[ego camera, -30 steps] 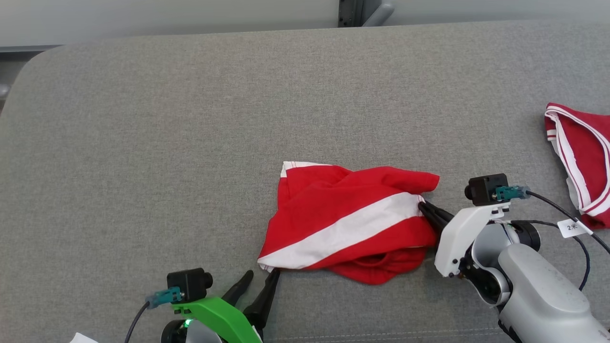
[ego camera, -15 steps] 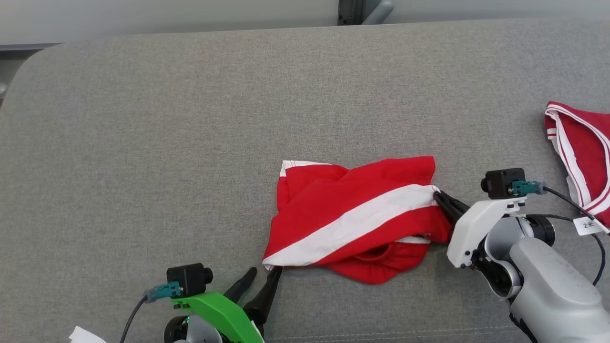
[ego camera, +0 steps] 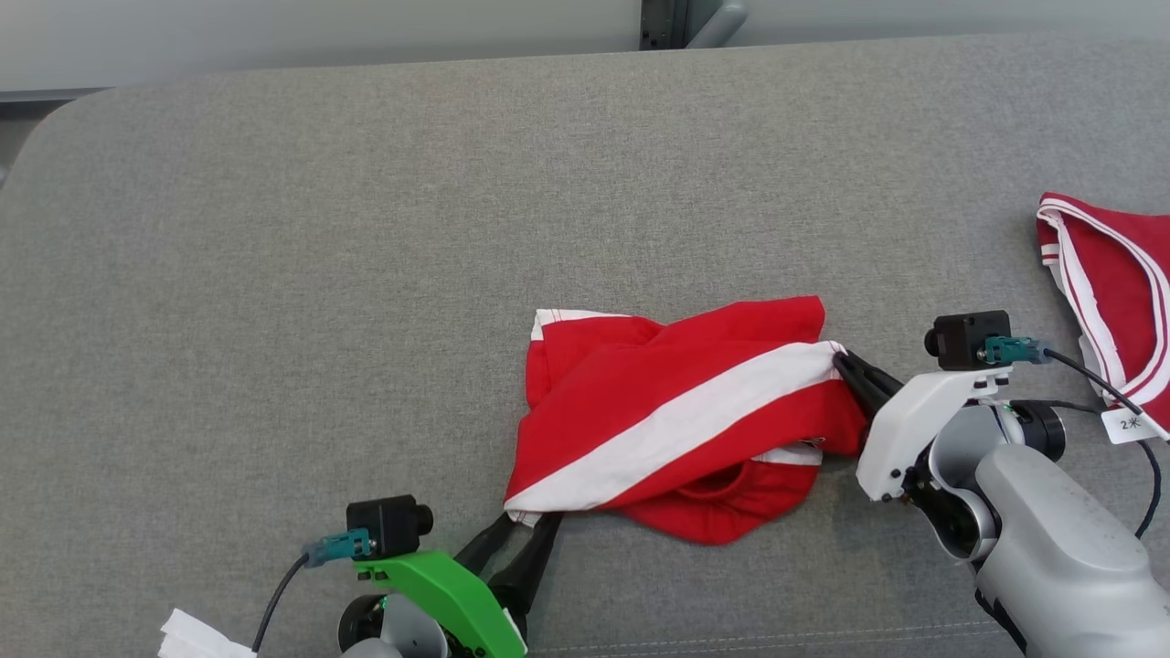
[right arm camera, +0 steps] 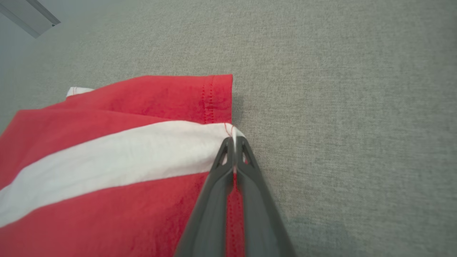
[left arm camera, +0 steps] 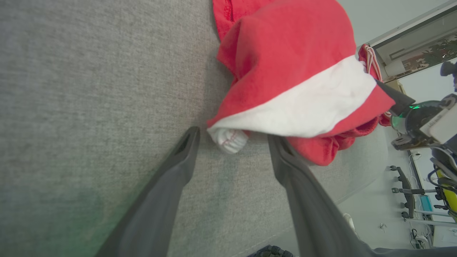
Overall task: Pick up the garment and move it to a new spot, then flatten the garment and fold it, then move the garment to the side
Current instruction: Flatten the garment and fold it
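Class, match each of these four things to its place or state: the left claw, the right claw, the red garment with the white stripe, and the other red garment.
Column one:
1 left claw
2 right claw
3 striped garment
4 second red garment

Column two:
A shut on the end of the white stripe
B at the right edge of the grey surface
C open around a garment corner
D crumpled mid-surface

Pairs: 1-C, 2-A, 3-D, 4-B

White tag (ego camera: 1132, 424) on black cable (ego camera: 1090, 376), near right edge of grey cushion (ego camera: 366, 228): reads "2", then star-like mark, too small to tell exactly.
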Controlling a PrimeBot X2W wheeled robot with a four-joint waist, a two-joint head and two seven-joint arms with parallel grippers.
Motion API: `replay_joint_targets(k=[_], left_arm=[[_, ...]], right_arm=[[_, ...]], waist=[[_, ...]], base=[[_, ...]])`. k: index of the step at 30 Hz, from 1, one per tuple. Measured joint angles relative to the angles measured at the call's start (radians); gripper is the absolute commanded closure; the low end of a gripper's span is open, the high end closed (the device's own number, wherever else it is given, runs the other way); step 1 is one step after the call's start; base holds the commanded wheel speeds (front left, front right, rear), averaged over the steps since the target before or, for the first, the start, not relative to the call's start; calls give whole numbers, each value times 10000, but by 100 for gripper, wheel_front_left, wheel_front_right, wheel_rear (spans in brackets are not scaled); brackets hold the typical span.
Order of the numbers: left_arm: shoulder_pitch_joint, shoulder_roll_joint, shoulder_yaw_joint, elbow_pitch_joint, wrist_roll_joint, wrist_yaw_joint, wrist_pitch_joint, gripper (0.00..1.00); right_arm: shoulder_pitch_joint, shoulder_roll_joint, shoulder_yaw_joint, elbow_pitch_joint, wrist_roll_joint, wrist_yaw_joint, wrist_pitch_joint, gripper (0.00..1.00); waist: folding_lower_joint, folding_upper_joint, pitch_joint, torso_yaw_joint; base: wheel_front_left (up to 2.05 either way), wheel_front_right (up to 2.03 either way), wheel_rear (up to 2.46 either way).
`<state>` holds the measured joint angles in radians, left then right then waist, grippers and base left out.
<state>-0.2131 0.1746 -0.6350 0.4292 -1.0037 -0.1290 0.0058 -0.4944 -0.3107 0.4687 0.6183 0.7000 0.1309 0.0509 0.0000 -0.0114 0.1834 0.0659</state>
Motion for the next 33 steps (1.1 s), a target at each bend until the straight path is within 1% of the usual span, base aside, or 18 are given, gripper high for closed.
replay_joint_targets(k=[1,2,3,6,8,9,10,11,14,15,19,23,25,27,28,31,33], left_arm=[[-54,21,-77,15,-67,0,-69,52],[-105,61,-171,33,-81,0,-151,73],[-154,109,-274,31,-81,0,-228,100],[-275,334,-635,-90,-188,0,-309,100],[-308,587,-798,-518,-487,0,-336,100],[-308,587,-798,-518,-487,0,-336,100],[-373,1001,-986,-1298,-709,0,-219,100],[-407,1300,-1078,-1818,-819,0,-86,100],[-449,2387,-1151,-3555,-1275,0,349,100],[-449,2387,-1151,-3555,-1275,0,349,100],[-676,3871,-823,-5846,-1739,0,1104,100],[-1517,5039,-326,-7641,-2067,52,2257,100],[-2224,5377,-65,-8245,-2439,123,2928,100],[-3174,5645,178,-8458,-2583,244,3647,100],[-3753,5730,295,-8449,-2610,324,4025,100],[-5548,5741,487,-7891,-2546,525,4991,100],[-6755,5513,487,-7139,-2316,594,5469,100]], right_arm=[[-8,0,4,6,0,-2,-12,100],[-12,-2,6,10,0,0,-52,100],[-15,-13,4,12,0,-2,-81,100],[-20,-113,-21,-46,0,0,-186,100],[-20,-226,-96,-272,19,-2,-268,100],[-20,-226,-96,-272,19,-2,-268,100],[-20,-387,-211,-702,205,0,-272,100],[-19,-483,-282,-993,362,-2,-259,100],[-3,-930,-623,-2071,792,0,-119,100],[-3,-930,-623,-2071,792,0,-119,100],[123,-1593,-1505,-3655,1367,0,236,100],[22,-2033,-2512,-5172,1705,4,920,100],[-328,-2098,-2957,-5749,1802,4,1373,100],[-944,-2140,-3335,-6096,1802,6,1783,100],[-1329,-2059,-3536,-6197,1862,6,1967,100],[-2617,-1791,-3914,-6052,1590,6,2362,100],[-3572,-1361,-4027,-5636,1421,6,2573,100]], waist=[[0,0,1,-1],[0,0,0,-3],[0,0,-5,-5],[0,0,-50,-3],[0,0,-99,-4],[0,0,-99,-4],[0,0,-164,-9],[0,0,-207,-14],[0,0,-352,-48],[0,0,-352,-48],[0,0,-492,-140],[0,0,-369,-252],[0,0,-197,-305],[0,0,32,-366],[0,0,171,-402],[0,0,657,-516],[0,0,1019,-596]], base=[[0,0,0],[0,0,0],[0,0,0],[0,0,0],[0,0,0],[0,0,0],[0,0,0],[0,0,0],[0,0,0],[0,0,0],[0,0,0],[0,0,0],[0,0,0],[0,0,0],[0,0,0],[0,0,0],[0,0,0]])
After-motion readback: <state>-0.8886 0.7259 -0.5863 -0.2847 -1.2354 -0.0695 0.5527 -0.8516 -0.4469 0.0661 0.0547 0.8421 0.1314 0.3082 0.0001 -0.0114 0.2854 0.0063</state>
